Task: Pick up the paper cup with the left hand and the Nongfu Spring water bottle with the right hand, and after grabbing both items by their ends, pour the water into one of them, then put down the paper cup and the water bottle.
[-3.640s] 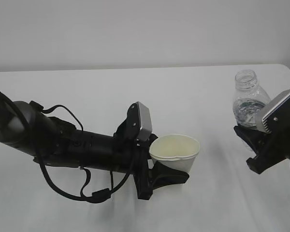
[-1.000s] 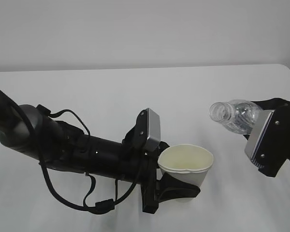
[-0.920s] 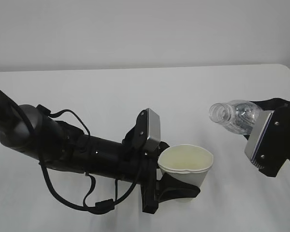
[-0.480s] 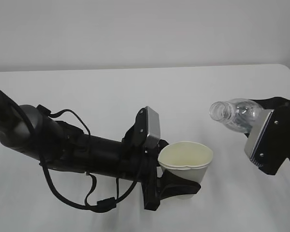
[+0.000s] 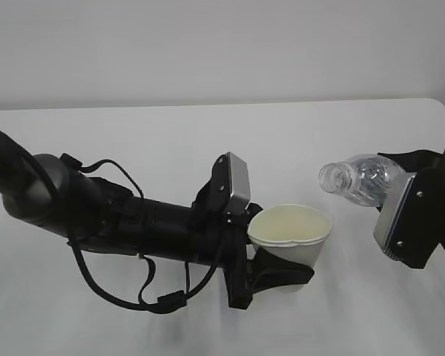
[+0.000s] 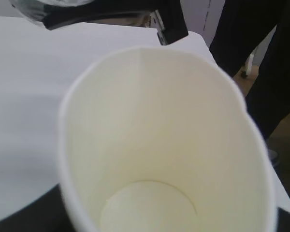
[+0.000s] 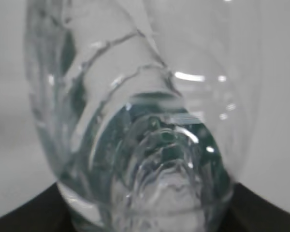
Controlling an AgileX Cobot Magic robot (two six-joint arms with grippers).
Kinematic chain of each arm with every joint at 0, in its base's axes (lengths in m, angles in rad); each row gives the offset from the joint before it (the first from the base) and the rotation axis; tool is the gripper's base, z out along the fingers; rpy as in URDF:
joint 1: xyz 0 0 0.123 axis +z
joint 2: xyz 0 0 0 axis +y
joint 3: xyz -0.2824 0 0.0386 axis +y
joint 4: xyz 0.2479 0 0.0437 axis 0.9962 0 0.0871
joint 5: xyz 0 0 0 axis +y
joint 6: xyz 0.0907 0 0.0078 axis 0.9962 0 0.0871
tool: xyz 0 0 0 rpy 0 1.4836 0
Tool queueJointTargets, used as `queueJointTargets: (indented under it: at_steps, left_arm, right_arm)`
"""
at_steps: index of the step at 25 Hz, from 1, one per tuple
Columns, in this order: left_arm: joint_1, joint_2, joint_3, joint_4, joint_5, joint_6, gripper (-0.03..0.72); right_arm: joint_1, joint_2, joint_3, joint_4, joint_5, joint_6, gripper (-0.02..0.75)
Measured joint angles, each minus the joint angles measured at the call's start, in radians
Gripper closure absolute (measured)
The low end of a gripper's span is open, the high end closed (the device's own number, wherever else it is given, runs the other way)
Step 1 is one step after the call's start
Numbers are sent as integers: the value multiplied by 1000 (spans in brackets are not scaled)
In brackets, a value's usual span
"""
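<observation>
One white tapered paper cup (image 5: pixel 291 235), upright and now slightly further right, is pinched low down by the left hand (image 5: pixel 271 276), while one clear ribbed Nongfu Spring water bottle (image 5: pixel 360 178), clamped at its base by the right hand (image 5: pixel 400 211), lies tilted mouth-first above it over one white table (image 5: pixel 208 141).

The left claw (image 5: pixel 278 271) reached in low from the left, its jaws clamped. The right claw (image 5: pixel 400 174) hung raised at the right edge, rolled sideways, gripping.
</observation>
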Motion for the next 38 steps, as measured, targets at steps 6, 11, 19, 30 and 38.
queueJointTargets:
  at_steps: [6,11,19,30,38]
  left_arm:
    - [0,2,-22,31,8,-26,270]
    - [0,2,-22,51,7,-29,270]
    - [-43,2,-28,66,17,-33,270]
    - [-49,6,-31,32,47,-33,270]
    - [-49,6,-31,19,47,-33,274]
  right_arm:
    - [0,0,0,0,-1,-32,318]
    - [0,0,0,0,-2,-62,318]
    - [0,0,0,0,-30,-107,318]
    - [0,0,0,0,-30,-147,318]
    - [0,0,0,8,-41,-202,318]
